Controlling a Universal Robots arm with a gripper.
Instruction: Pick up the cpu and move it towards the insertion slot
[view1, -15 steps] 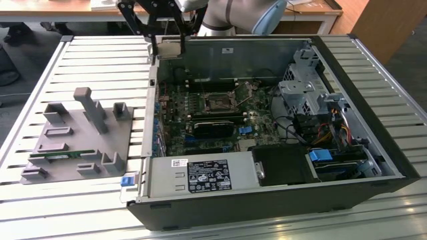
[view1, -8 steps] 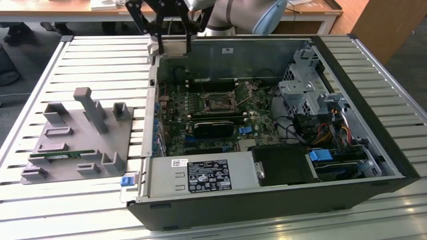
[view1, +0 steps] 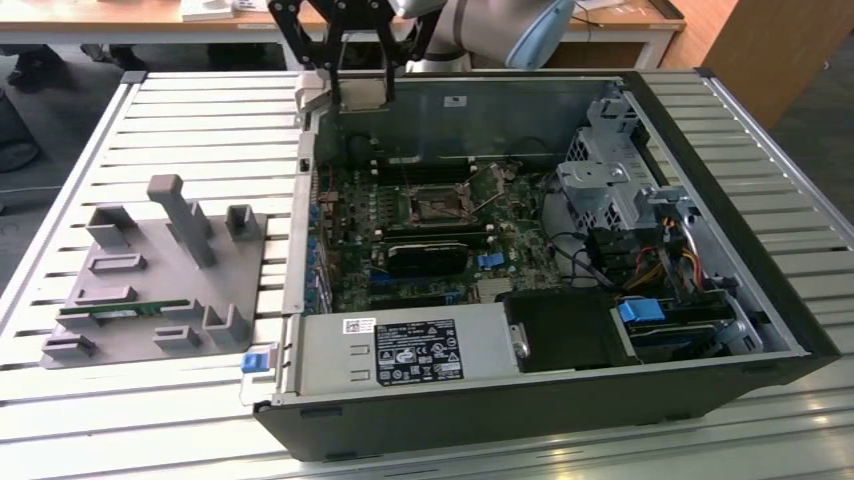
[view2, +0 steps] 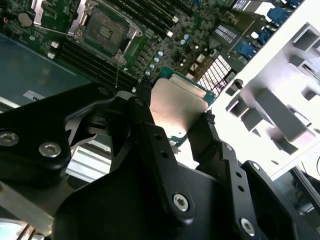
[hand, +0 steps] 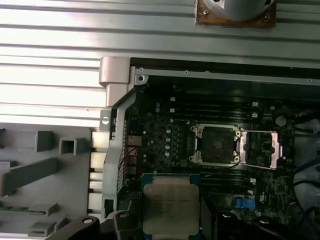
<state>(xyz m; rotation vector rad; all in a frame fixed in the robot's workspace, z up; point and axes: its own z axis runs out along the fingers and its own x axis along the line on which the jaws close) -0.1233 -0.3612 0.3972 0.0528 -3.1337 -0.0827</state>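
CPU (hand: 170, 208) sits clamped between the two black fingers (view2: 150, 135) of the gripper (hand: 170, 220), jaws closed on its opposite edges, silver top face showing in both wrist views. Gripper and chip hang in the air above the open computer case (view1: 694, 400), over the motherboard (hand: 165, 145). Insertion slot (hand: 216, 145) lies open just beyond the chip's far edge, below gripper level, its metal frame hinged aside.

A robotics lab or workshop: an opened computer case (view1: 534, 330) lies on a slatted metal tabletop (view1: 200, 130) beside a grey parts holder (view1: 160, 290), wooden desks (view1: 134, 20) behind.
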